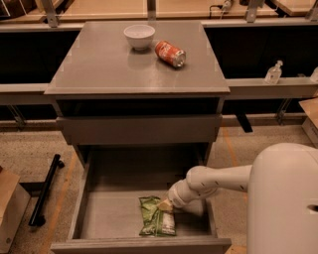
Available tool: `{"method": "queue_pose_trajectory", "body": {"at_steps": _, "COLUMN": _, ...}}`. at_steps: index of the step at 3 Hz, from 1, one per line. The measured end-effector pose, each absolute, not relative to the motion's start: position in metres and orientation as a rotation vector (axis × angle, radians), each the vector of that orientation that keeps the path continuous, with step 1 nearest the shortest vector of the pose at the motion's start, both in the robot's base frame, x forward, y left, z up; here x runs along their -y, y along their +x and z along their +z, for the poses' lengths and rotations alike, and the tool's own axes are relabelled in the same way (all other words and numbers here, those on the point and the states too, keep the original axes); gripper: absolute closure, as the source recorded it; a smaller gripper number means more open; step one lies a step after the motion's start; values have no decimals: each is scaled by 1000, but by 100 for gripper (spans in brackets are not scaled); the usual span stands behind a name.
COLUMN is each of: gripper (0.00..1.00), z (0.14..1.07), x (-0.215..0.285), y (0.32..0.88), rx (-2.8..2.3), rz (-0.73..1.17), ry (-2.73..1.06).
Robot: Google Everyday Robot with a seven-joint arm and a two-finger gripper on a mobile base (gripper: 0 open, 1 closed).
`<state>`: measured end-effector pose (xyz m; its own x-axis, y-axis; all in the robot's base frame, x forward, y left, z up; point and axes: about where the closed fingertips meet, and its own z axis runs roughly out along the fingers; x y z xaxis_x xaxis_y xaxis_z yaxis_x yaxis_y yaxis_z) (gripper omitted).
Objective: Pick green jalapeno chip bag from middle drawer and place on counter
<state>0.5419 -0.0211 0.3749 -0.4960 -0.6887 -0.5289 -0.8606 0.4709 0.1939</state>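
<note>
- White and rounded, the robot's body (285,198) fills the lower right corner of the frame, nearest the camera.
- Grey, with low side walls, the middle drawer (114,216) stands pulled out across the bottom centre, its front wall along the lower edge of the frame.
- The green jalapeno chip bag (155,218) lies flat on the drawer floor, right of centre and close to the front wall. It is crinkled, with a pale label panel near its lower end.
- The white arm (218,179) reaches in from the right, over the drawer's right wall, and slants down to the left.
- The gripper (166,204) is inside the drawer, at the upper right corner of the bag and touching it. Whether it grips the bag or only rests on it cannot be told.
- On the speckled floor at lower left lie a black bar (45,188) and, at the frame's edge, a cardboard box (10,208).
- Above the drawer, mid-frame, a flat grey drawer panel (139,130) sits pushed in.
- The counter (99,69), a glossy grey slab, spans the upper centre.
- On its far part a white bowl (139,36) stands upright. Just beside it, to the right, a red soda can (170,53) lies on its side.
- At right, on a grey ledge, stands a clear bottle (274,73).
- Pale tan wooden surfaces (99,7) run along the top edge.
</note>
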Motion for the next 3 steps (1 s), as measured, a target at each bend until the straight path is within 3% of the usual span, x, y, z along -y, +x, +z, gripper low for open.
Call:
{"method": "queue_pose_trajectory", "body": {"at_steps": 1, "gripper": 93, "z": 385, "x": 20, "y": 543, "rx": -2318, "rz": 635, "ry": -1275}}
{"method": "queue_pose_trajectory", "body": {"at_steps": 2, "gripper": 100, "z": 441, "x": 14, "y": 553, "rx": -2190, "rz": 678, "ry": -1245}}
{"method": "queue_pose_trajectory", "body": {"at_steps": 3, "gripper": 100, "z": 507, "x": 10, "y": 557, "rx": -2033, "rz": 755, "ry": -1269}}
